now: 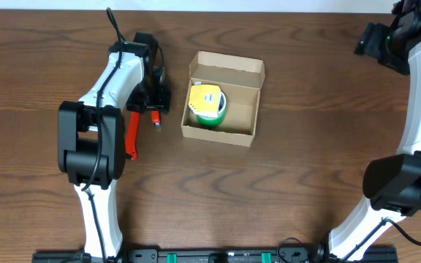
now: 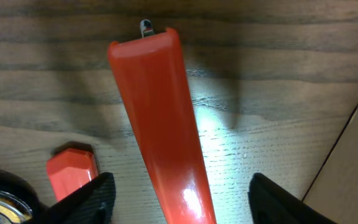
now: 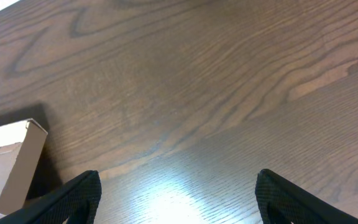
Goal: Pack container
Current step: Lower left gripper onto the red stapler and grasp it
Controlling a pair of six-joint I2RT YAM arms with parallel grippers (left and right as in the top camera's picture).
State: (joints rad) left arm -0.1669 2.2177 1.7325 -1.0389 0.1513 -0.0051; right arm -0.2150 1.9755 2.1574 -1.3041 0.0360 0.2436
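Tan cardboard container (image 1: 241, 111) sits at mid-table, slightly far of centre, with its flap lid standing open on the far side so the contents can go in from above. Two items are inside: a green roll (image 1: 206, 107) against the left wall and a yellow-and-white item on top of it. The right half of the floor is bare.

Left gripper (image 1: 150, 108) is just left of the container, lowered over a red tool (image 1: 132, 136) lying flat on the wooden table (image 1: 305, 146). In the left wrist view the fingers (image 2: 95, 194) straddle the long red body (image 2: 160, 124), with table showing on both sides of it. The jaws are apart and nothing is gripped. I judge this to be alignment for a pick across the narrow width. The end of another red tool (image 2: 72, 171) lies just beside the left finger and could be nudged.

Right gripper (image 1: 375, 40) is at the far right, well apart from the work — jaws open and empty over bare wood, clear of the left arm's path.

Packing is judged part done.
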